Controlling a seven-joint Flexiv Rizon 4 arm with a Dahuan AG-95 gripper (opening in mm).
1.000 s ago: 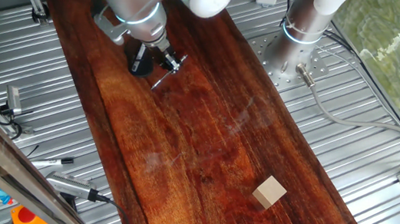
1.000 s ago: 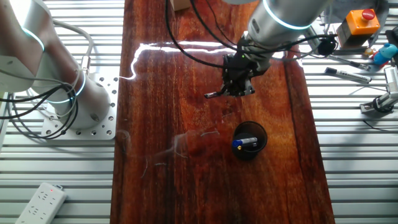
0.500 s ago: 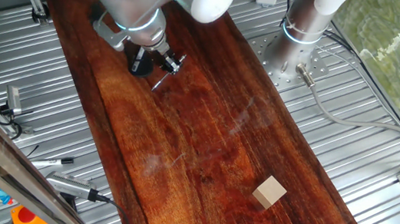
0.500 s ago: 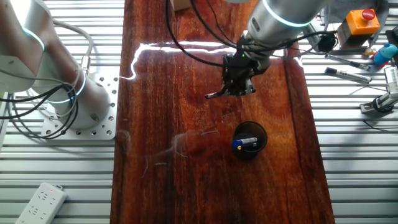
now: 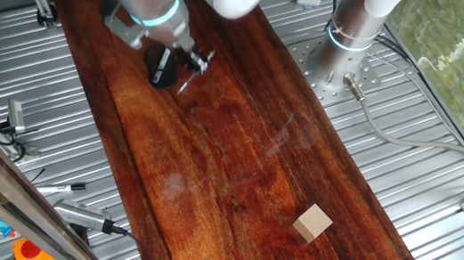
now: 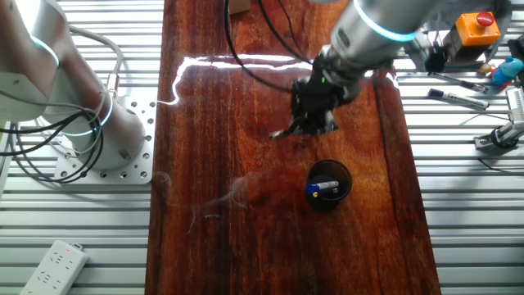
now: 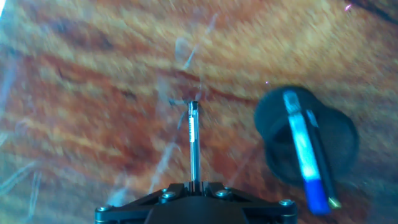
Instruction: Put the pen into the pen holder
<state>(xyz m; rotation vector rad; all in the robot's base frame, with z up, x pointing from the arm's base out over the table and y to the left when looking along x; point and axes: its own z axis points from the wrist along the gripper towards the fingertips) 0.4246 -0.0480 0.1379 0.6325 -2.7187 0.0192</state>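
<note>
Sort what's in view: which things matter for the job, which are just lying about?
Job: the pen, held in the gripper; the pen holder.

Lying about: the blue pen already in the holder, wooden cube, markers, power strip.

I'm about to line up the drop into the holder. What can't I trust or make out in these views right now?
- Gripper: smeared by motion in both fixed views, so the finger gap is unreadable.
- Pen: its rear end is hidden inside the gripper housing in the hand view; barely visible in the fixed views.
- Pen holder: partly covered by the arm in one fixed view.
- Blue pen: blurred in the hand view; how deep it sits is unclear.
</note>
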